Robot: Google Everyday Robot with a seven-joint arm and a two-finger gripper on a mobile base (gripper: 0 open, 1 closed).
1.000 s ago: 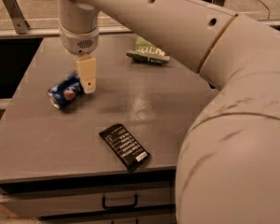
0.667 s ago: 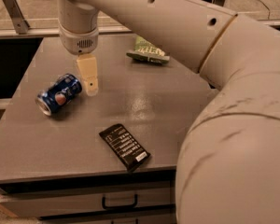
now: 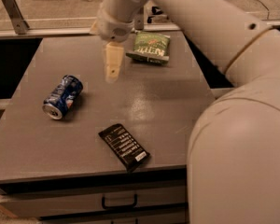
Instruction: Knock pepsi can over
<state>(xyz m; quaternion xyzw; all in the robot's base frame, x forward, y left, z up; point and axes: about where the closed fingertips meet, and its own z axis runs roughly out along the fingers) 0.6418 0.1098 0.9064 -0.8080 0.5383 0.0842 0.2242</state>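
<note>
My gripper [image 3: 113,65] hangs over the table [image 3: 168,101], mid-back, pointing down. It's touching nothing & holding nothing afaict. Whether it's spread or closed up, can't tell from this angle. Pepsi can [image 3: 63,97] lies on its side on the left part of the tabletop, silver end toward front-left, well apart from me. Green snack bag [image 3: 151,46] flat at the back, just right of me. Black packet [image 3: 124,147] flat nr front edge. Drawer [image 3: 119,202] below is closed, contents hidden.

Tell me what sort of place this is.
Likely a lab or office test area: grey counter with drawers, a toppled pepsi can, a snack bag. The end effector hangs above the counter.
</note>
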